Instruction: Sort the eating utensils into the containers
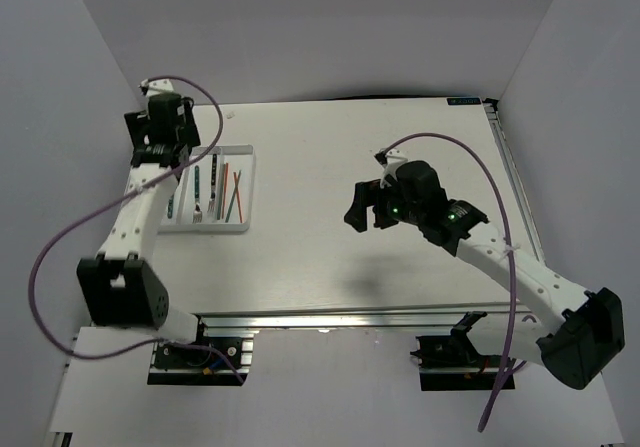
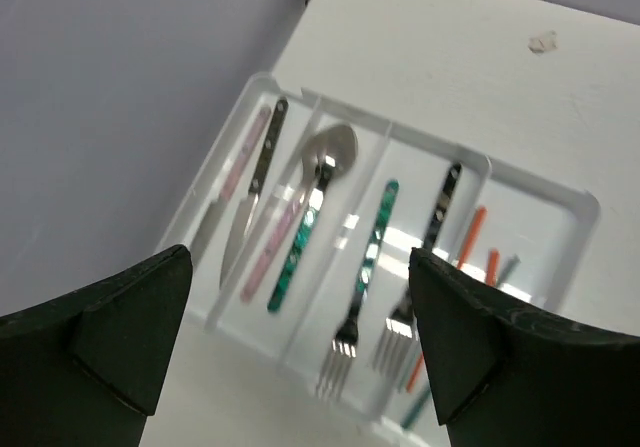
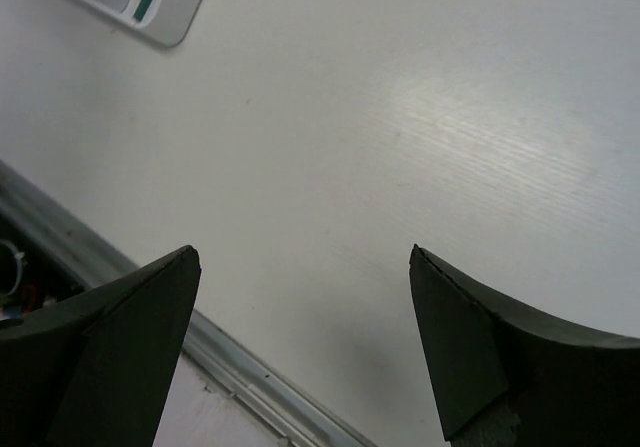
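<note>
Two robot arms are reaching over a white counter (image 1: 330,257), boxed in by pale walls; purple cables are looping off both arms. The white tray (image 1: 246,229) is lying at the counter's left, near the wall, and every utensil in view is lying inside it. The left claw (image 2: 300,367) is hanging directly above the tray, fingers spread wide and gripping nothing; the right claw (image 1: 368,215) is hovering well apart over the counter's middle, likewise wide and empty. Seen from the left wrist, the compartments are holding, from the wall side outward: two knives (image 2: 250,182), pink- and dark-handled; two spoons (image 2: 325,157); two forks (image 2: 365,267), teal and dark; then red and green chopsticks (image 2: 472,235). The pieces are looking light, stiff and slippery, lying flat; pinching across the middle of a handle is probably offering the surest hold; the chopsticks are likely to roll. The tray's dividers are crowding any finger reaching in.
</note>
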Motion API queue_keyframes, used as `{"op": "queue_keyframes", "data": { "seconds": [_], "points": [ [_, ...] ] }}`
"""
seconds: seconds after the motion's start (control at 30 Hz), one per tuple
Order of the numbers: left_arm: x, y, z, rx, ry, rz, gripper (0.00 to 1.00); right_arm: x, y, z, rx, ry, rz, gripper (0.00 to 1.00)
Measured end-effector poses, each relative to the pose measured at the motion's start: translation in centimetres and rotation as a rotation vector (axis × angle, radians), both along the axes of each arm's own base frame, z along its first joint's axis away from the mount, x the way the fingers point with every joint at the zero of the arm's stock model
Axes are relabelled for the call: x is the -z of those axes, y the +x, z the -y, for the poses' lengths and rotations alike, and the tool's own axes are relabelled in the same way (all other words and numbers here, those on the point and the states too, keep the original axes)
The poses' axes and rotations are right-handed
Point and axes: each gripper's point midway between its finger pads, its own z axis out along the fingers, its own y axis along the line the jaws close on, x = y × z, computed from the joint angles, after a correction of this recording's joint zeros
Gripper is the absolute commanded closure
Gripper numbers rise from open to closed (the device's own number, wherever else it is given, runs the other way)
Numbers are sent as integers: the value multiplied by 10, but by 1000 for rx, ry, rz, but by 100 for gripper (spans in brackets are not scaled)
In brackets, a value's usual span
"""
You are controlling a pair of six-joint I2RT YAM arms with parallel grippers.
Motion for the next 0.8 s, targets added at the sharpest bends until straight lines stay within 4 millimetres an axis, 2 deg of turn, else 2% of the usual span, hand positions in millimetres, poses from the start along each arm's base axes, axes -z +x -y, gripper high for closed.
{"op": "queue_keyframes", "data": {
  "seconds": [0.1,0.13,0.27,0.4,0.5,0.63,0.8],
  "points": [
    [-17,-46,12,17,-108,90,2,-18,9,17,73,-40,73,11],
    [-28,-71,15,23,-136,142,2,-25,10,23,96,-50,98,11],
    [-59,-126,25,46,-226,297,2,-44,9,47,170,-91,155,11],
    [-66,-174,27,54,-261,360,2,-59,4,76,251,-145,197,11],
    [-62,-205,25,43,-261,365,2,-71,-5,100,313,-174,230,11],
    [-55,-236,24,31,-271,380,2,-90,-21,129,381,-180,274,10],
    [-55,-262,24,21,-300,425,2,-98,-40,151,421,-171,289,11]
  ]
}}
